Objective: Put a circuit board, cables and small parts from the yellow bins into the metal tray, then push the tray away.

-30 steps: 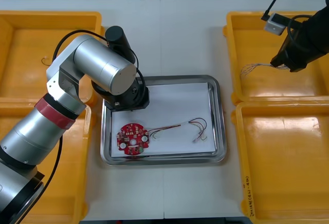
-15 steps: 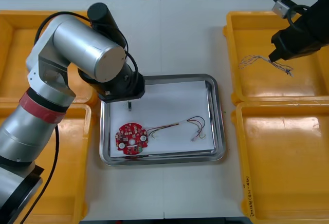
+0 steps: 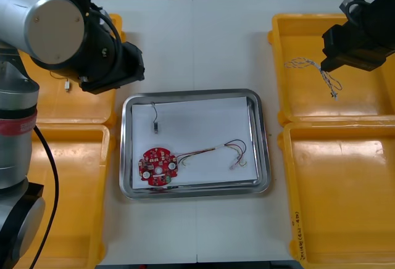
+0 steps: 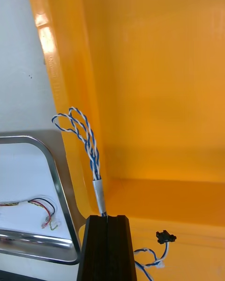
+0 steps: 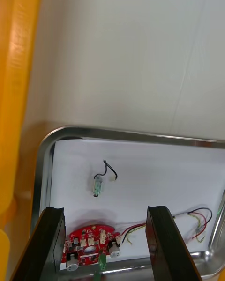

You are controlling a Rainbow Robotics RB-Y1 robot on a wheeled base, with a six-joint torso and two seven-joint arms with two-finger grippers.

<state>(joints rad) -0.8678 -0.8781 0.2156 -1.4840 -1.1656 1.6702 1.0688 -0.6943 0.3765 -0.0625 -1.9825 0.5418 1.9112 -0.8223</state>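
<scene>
Left claw (image 5: 105,210) spread wide apart, right claw (image 4: 107,220) pinched tightly together

The metal tray (image 3: 264,152) has a polished, mirror-bright rim and is matt white and paper-like inside. The yellow bins (image 3: 345,189) are smooth, glossy plastic. The bench (image 3: 197,47) is pale and matt. The twisted blue and white cable (image 4: 91,150) looks plastic-sheathed.

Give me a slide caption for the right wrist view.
Right gripper, shut on the twisted blue and white cable, holds it over a yellow bin beside the metal tray.
</scene>
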